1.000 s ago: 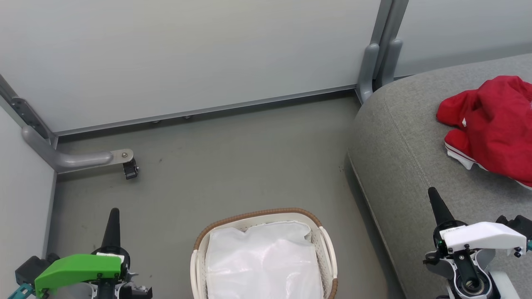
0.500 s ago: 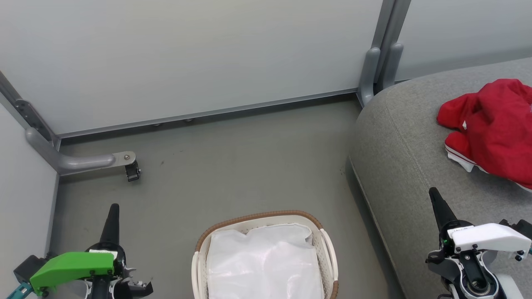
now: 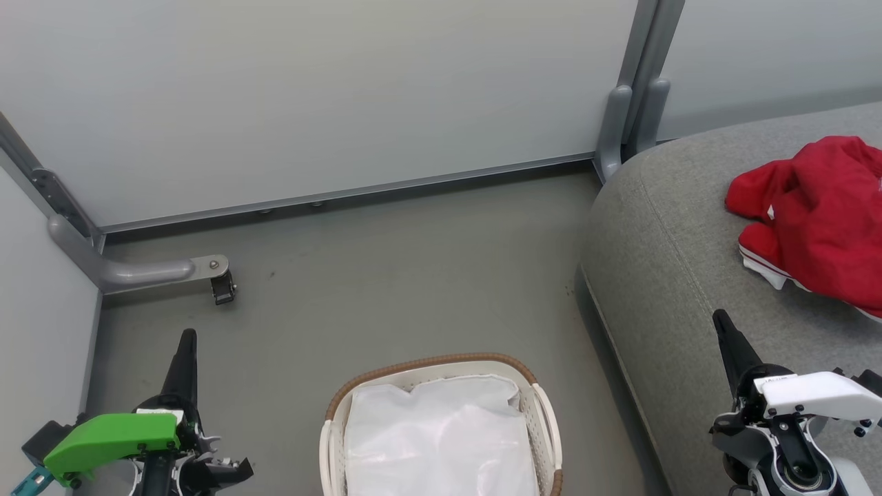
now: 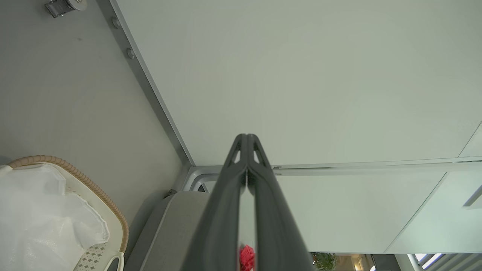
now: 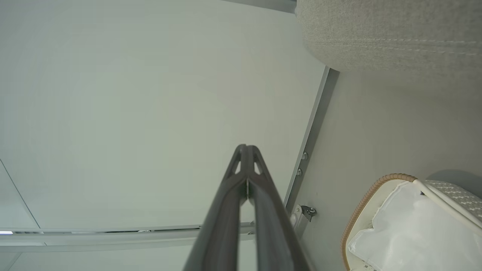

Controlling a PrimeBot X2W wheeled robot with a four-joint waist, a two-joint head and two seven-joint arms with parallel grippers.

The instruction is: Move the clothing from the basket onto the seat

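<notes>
Left gripper (image 3: 187,339): clenched, fingers pressed together, holding nothing, poised over the floor (image 3: 386,275) left of the basket (image 3: 427,362). Right gripper (image 3: 721,319): likewise clenched and holding nothing, seen against the near part of the seat (image 3: 675,262). The basket stands on the floor between them, white liner (image 3: 441,441) inside. The clothing (image 3: 820,220) lies crumpled on the seat, well apart from both grippers.

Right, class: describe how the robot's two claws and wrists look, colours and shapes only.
The left claw is long, dark and tapers to a point, above a bright green cover. The right claw matches it, but its cover is white.
</notes>
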